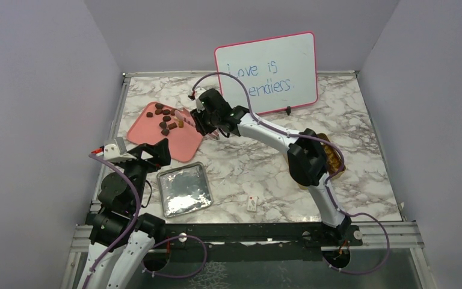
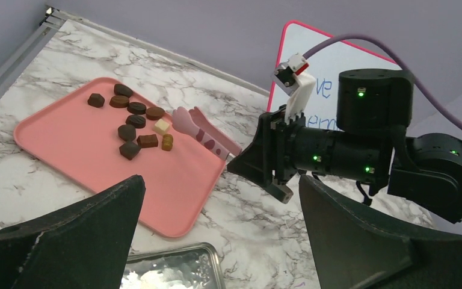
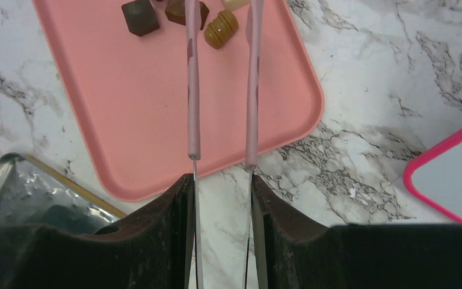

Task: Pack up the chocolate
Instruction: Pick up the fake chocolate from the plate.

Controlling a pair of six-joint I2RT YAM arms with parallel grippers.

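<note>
Two arms are working over one marble table [image 1: 264, 180], and we are seeing only part of it, since the arms are covering much of the near half. One whiteboard [image 1: 267, 72] is standing at the back, with the right arm's cable crossing the start of its writing. One pink tray [image 1: 183, 141] is lying at the rear left, and one silver tin [image 1: 183, 189] is sitting just in front of it; the left wrist view is cutting the tin off at its bottom edge. One gold box [image 1: 337, 159] is showing at the right, mostly hidden behind the right arm's elbow, so we are not making out its contents.

The left gripper [image 1: 159, 152] is hanging over the tray's near corner with its jaws spread wide, holding nothing. The right gripper [image 3: 219, 180] is clamping one pair of pink tongs [image 3: 192, 90], whose two arms are standing apart and reaching over the tray; their tips are running off the top of the right wrist view.

The chocolate [image 2: 135, 121] is lying on the tray's rear half. We are counting eleven pieces in the left wrist view, mostly dark brown, and the tongs may be hiding more. One white tag [image 1: 252, 203] is lying on the table right of the tin.
</note>
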